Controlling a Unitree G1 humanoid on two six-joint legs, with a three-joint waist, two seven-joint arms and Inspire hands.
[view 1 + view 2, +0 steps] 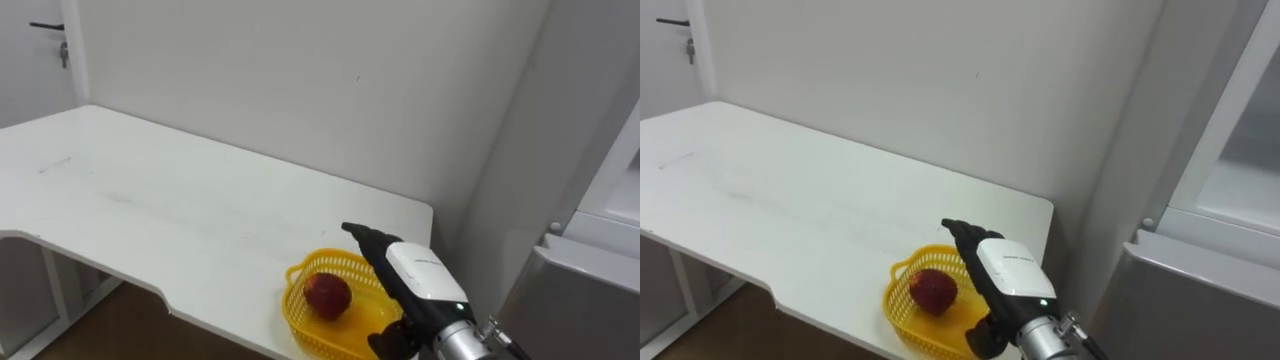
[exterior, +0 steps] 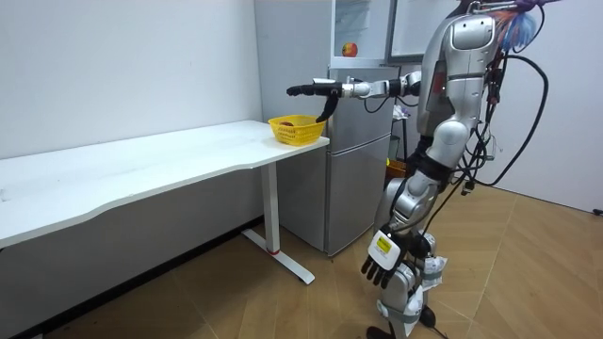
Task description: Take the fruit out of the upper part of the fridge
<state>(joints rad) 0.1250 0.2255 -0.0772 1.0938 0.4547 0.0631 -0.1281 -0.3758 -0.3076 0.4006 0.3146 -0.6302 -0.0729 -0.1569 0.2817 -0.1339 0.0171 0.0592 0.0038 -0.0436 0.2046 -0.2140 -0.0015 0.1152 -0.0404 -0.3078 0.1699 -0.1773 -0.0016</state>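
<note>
Noting right robot hand [image 1: 425,275] flat, fingers straight, empty, hovering over yellow basket [image 1: 300,325] at counter [image 1: 150,210]'s right corner. Finding red fruit [image 1: 327,296] lying inside. Judging it light, firm, smooth, bruisable; advising cupping around its middle. Noting left robot hand [image 2: 381,266] hanging relaxed.

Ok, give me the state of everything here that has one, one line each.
yellow basket: upright at the corner of the table, one red fruit inside.
red fruit: lying in the yellow basket, unheld.
right hand: open, stretched above the yellow basket, holding nothing.
left hand: open, hanging at its side.
upper fridge door: open.
lower fridge door: shut.
</note>
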